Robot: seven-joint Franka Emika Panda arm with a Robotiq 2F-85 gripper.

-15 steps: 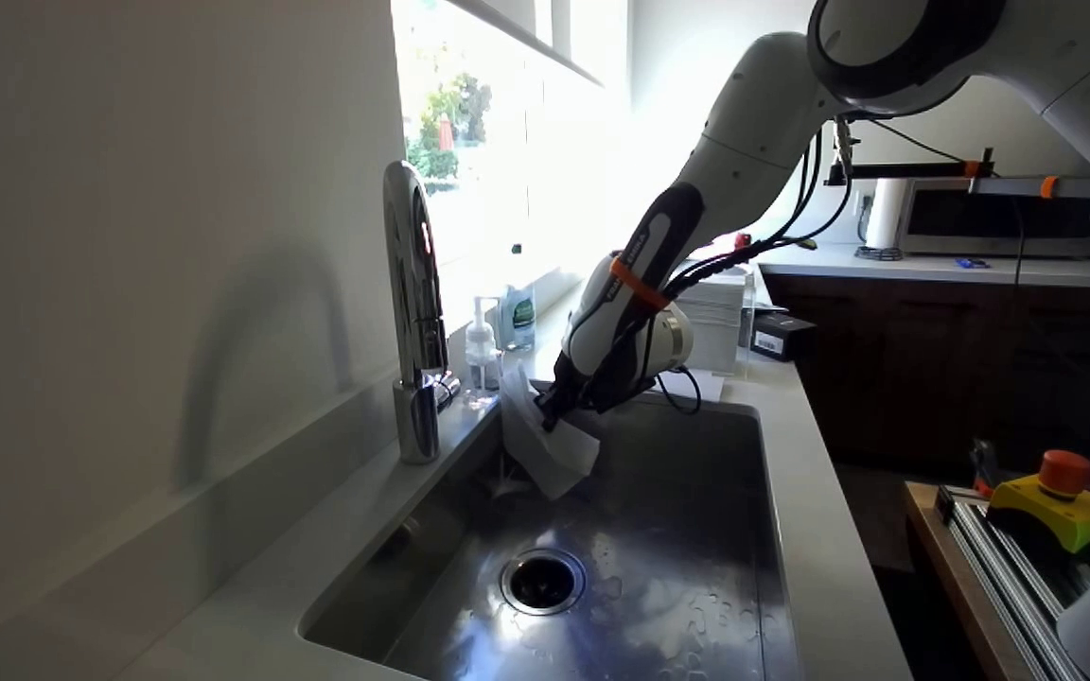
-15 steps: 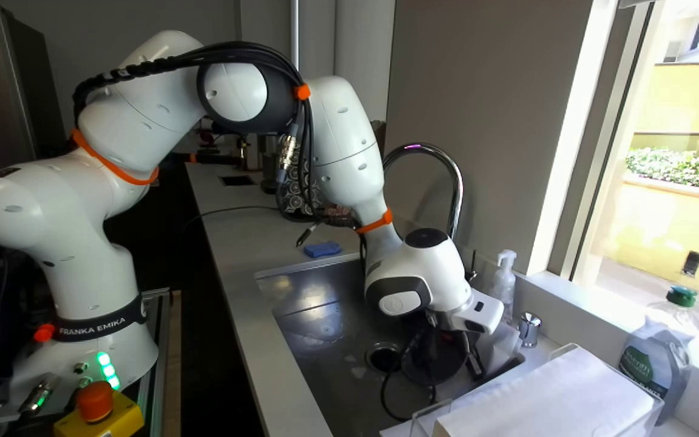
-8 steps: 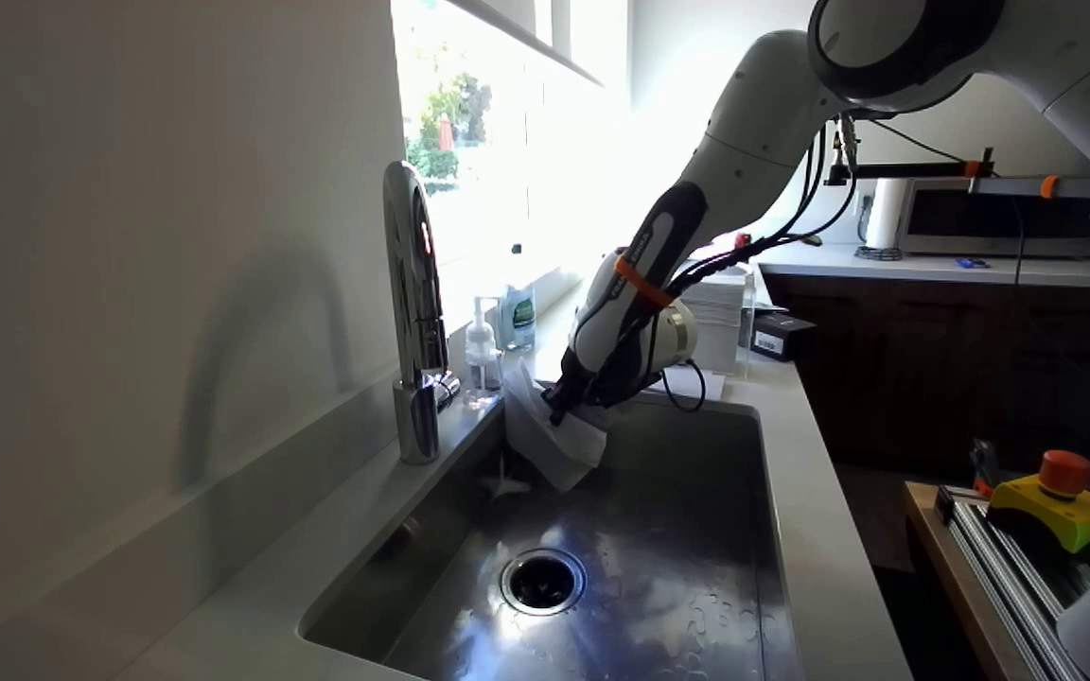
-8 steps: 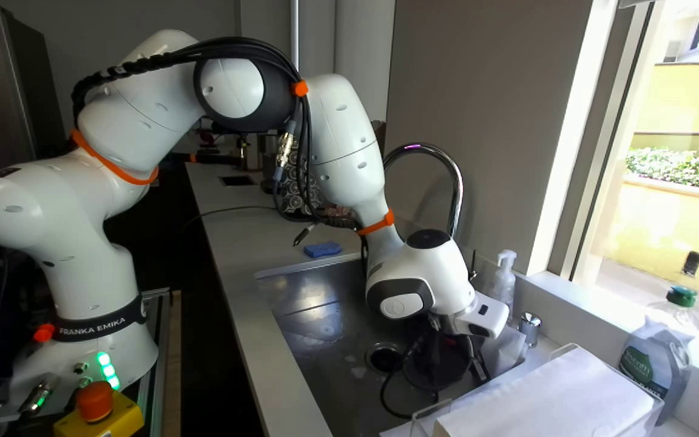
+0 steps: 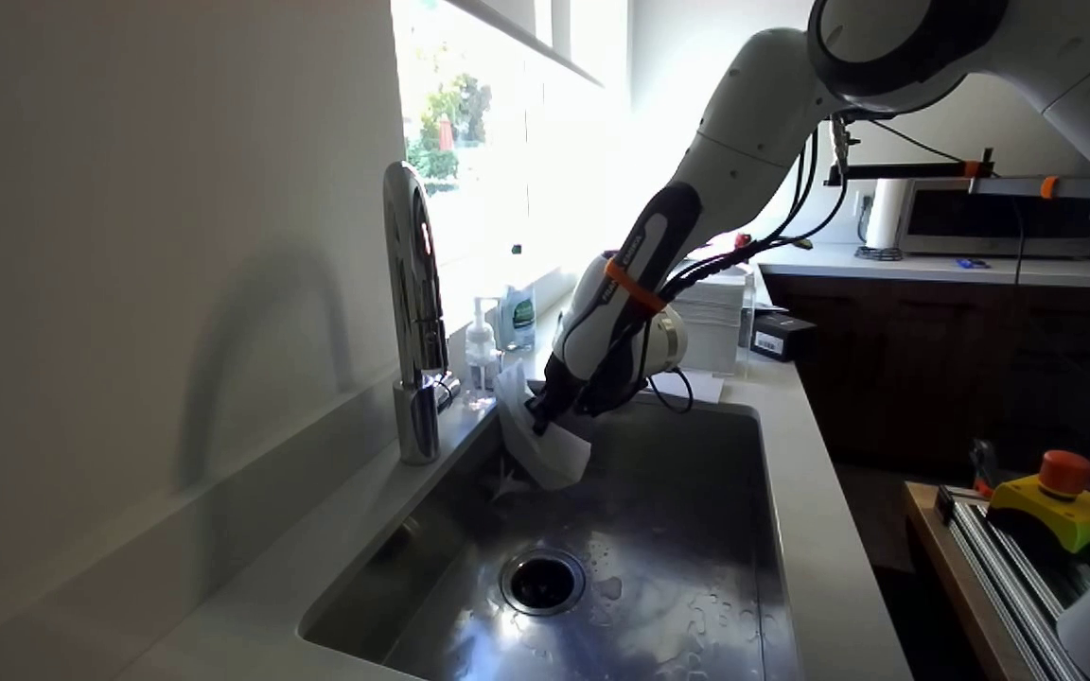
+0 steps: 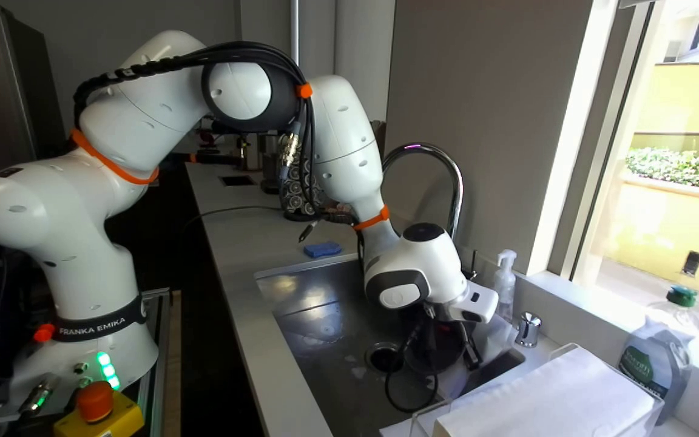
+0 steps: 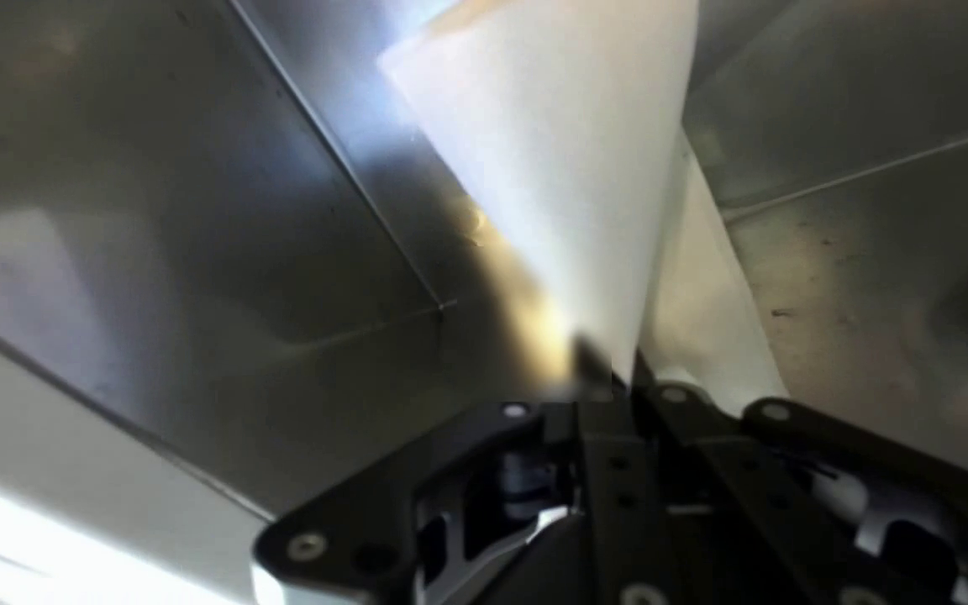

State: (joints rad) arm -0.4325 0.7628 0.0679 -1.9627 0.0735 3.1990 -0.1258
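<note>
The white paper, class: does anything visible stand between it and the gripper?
Nothing visible does: in the wrist view, the gripper is shut directly on the paper. In both exterior views, the faucet and pump bottle stand beside the sink, not between the two.

The white sheet [image 5: 554,460], which is thin and seems to be paper, is pinched narrow at one place and spreads from there in two bent layers, and it hangs tilted at one corner of the sink [image 5: 677,530], with its lower part inside the sink.
</note>
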